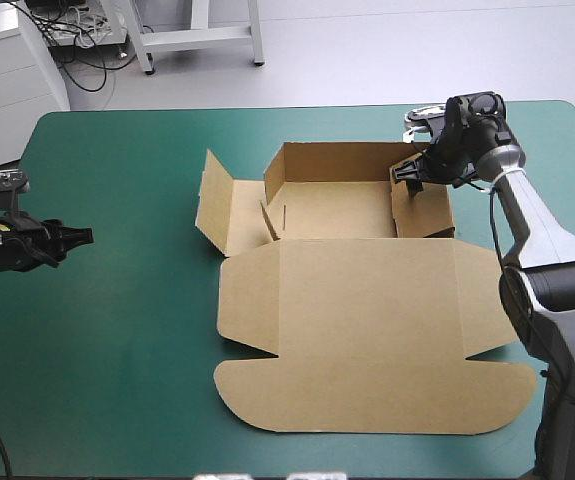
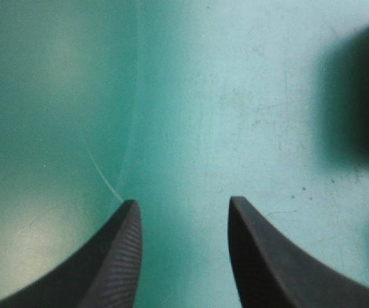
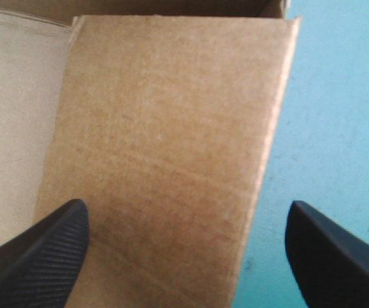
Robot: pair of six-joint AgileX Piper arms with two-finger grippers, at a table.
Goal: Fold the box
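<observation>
**Ana:** Where was the box found?

**Ben:** The flat-cut brown cardboard box [image 1: 367, 300] was found lying on the teal-green desk [image 1: 117, 380]. It was spread across the middle and over toward the right side.

**Ana:** How much of it was folded up?

**Ben:** The back wall [image 1: 342, 160] was stood up. The right side wall [image 1: 422, 205] was stood up too. On the left, a small inner piece was raised, but the outer left flap [image 1: 214, 200] was leaned outward and was not tucked in.

**Ana:** What was left to do?

**Ben:** The left side was thought to need folding in. The big lid [image 1: 367, 290] was laid flat toward the near edge. Its rounded front flap [image 1: 367, 395] was flat as well. So about half of the job was judged to be done.

**Ana:** What was held?

**Ben:** Nothing was held. The right end effector [image 1: 412, 175], with its two black fingers, was spread wide over the right side wall. One finger was placed on the inside and one on the outside. It could not be told if the board was touched. The left end effector [image 1: 79, 236] was parted and empty too. It was kept over bare desk near the left edge, well apart from the box.
</observation>
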